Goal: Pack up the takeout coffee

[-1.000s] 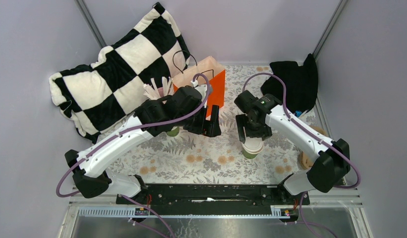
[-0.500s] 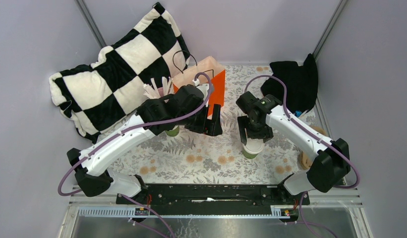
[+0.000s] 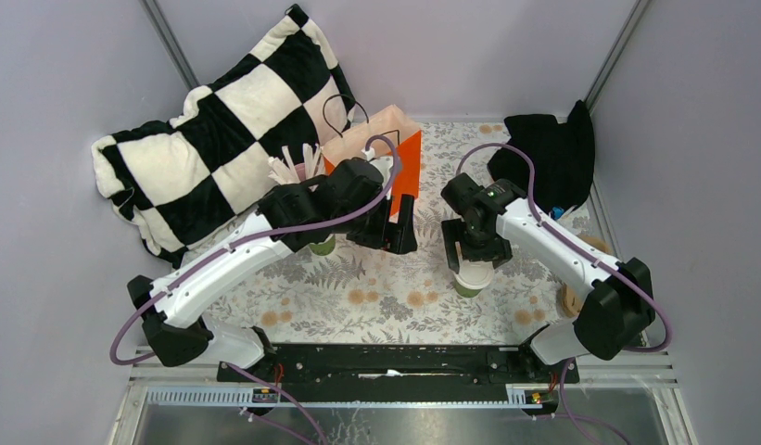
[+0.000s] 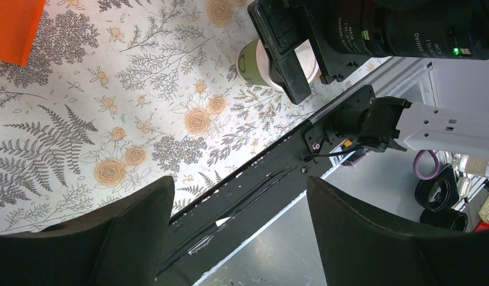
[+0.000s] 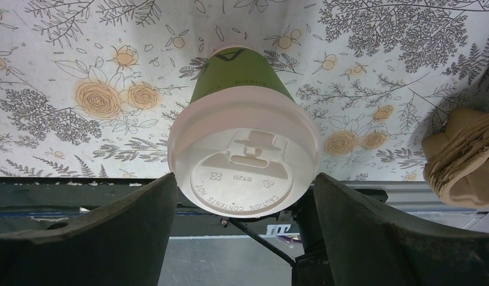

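Note:
One takeout coffee cup (image 5: 245, 158), green with a white lid, stands upright on the floral cloth (image 3: 376, 297); it also shows in the top view (image 3: 471, 278) and the left wrist view (image 4: 249, 62). My right gripper (image 5: 245, 179) hangs over it, open. Its fingers (image 5: 140, 226) flank the lid rim very closely on both sides. My left gripper (image 4: 239, 185) is open and empty, hovering beside the orange paper bag (image 3: 395, 153), well left of the cup. Another green cup (image 3: 323, 247) peeks out under the left arm; its top is hidden.
A pink cup of white sticks (image 3: 298, 170) stands left of the bag. A checkered pillow (image 3: 209, 139) fills the back left and a black cloth (image 3: 548, 153) the back right. Brown cardboard pieces (image 5: 462, 158) lie right of the cup. The black base rail (image 4: 254, 179) runs along the near edge.
The right gripper's fingers have spread slightly around the lid; the cup has stayed in place. The left arm has shifted a little toward the bag.

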Controlling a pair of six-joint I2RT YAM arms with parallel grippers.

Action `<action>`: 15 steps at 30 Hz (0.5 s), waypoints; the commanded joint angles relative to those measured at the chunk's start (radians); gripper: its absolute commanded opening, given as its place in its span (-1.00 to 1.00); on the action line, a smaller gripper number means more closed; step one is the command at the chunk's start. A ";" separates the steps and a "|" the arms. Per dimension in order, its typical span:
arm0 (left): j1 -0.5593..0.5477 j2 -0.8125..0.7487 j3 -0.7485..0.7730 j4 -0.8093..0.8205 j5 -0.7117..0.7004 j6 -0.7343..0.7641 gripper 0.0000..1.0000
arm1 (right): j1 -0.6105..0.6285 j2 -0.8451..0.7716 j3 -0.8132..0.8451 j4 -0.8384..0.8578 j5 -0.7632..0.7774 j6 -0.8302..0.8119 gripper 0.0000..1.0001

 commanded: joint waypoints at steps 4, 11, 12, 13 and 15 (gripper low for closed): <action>-0.002 0.023 0.073 0.013 0.019 0.026 0.73 | -0.005 -0.057 0.085 -0.063 0.023 0.002 0.99; -0.017 0.077 0.093 0.043 0.092 0.018 0.73 | -0.192 -0.180 0.041 -0.006 -0.179 -0.061 0.96; -0.021 0.093 0.093 0.062 0.116 0.012 0.71 | -0.254 -0.217 -0.015 0.052 -0.263 -0.074 0.92; -0.024 0.116 0.094 0.081 0.146 0.005 0.70 | -0.316 -0.262 -0.081 0.121 -0.353 -0.079 0.89; -0.028 0.167 0.103 0.116 0.192 -0.021 0.63 | -0.436 -0.331 -0.234 0.240 -0.522 -0.070 0.80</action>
